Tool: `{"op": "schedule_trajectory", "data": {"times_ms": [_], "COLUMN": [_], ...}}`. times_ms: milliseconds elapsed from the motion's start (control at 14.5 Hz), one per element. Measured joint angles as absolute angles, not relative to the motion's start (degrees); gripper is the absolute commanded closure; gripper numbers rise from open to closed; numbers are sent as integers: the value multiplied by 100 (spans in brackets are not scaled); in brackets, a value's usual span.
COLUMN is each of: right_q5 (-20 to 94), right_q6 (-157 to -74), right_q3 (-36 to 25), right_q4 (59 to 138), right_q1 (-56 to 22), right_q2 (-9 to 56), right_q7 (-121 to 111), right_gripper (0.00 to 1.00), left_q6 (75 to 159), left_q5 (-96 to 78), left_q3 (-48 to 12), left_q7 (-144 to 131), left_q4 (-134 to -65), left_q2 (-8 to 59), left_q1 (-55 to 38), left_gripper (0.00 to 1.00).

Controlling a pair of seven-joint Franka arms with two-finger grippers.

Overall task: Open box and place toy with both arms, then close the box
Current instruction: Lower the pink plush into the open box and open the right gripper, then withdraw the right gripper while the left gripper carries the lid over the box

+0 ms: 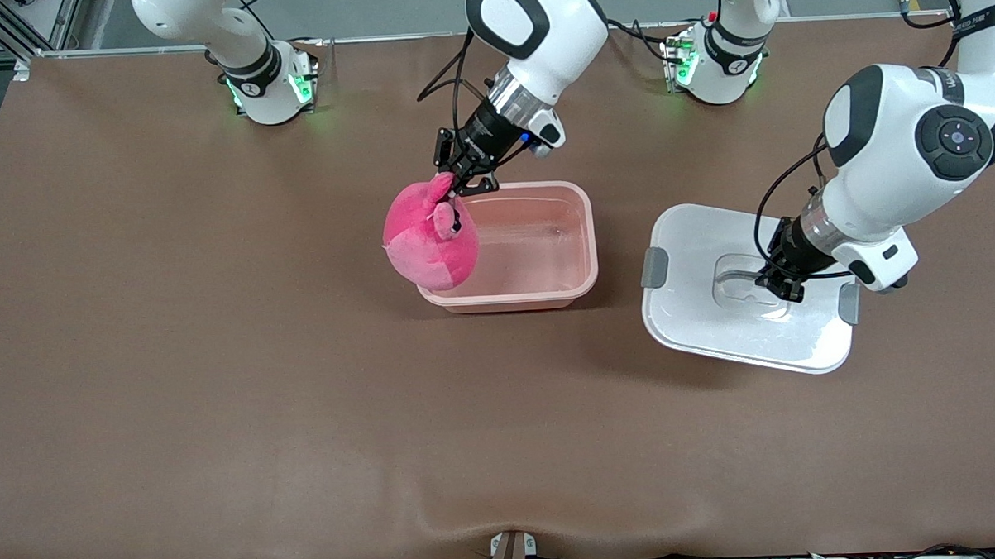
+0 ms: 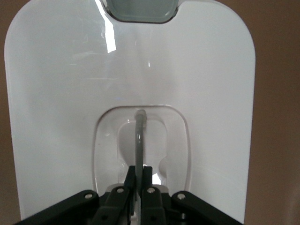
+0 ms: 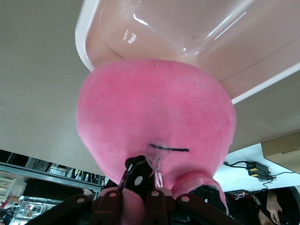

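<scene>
Toy (image 1: 428, 242) hanging over the rim of the box (image 1: 547, 290) at the right arm's end of it, the right pincer (image 1: 459, 184) pinching its plush. Box sitting open on the brown surface (image 1: 178, 365). Lid (image 1: 698, 330) lying beside it toward the left arm's end, the left pincer (image 1: 781, 289) pressing together on the clear handle (image 2: 139, 136).

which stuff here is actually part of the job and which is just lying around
Part of the job:
- box, open, mid-table
- lid, off the box, held by its handle in the shut left gripper toward the left arm's end
- toy, held by the shut right gripper over the box's rim

Just lying about:
- nothing loose; only the brown table cover under it all
</scene>
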State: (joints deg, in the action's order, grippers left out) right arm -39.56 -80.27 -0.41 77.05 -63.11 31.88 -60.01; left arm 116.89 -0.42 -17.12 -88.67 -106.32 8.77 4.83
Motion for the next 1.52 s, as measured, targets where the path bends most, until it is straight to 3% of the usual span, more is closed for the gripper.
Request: {"op": "schedule_trajectory", "data": {"times_ms": [484, 969, 1522], "right_q5": [-3860, -3075, -2121], "right_q6": [-7989, -7776, -7704], "right_q3": [-78, -185, -236], "right_q4": [7467, 6961, 6910], "right_q1": [-6441, -6359, -5195], "right_q2": [3253, 3250, 2889], "right_q7": [-5760, -4800, -2811], "right_gripper": [0, 0, 0], "left_q6": [11689, 11691, 11721], "left_q5": [-42, -42, -42], "left_q3": [-1713, -1711, -1898], "left_q7": [-8867, -8669, -8691], "left_q4": [-10646, -10673, -10668], "left_q2": [846, 846, 836], "left_q1": [483, 488, 465], "left_gripper": [100, 100, 100]}}
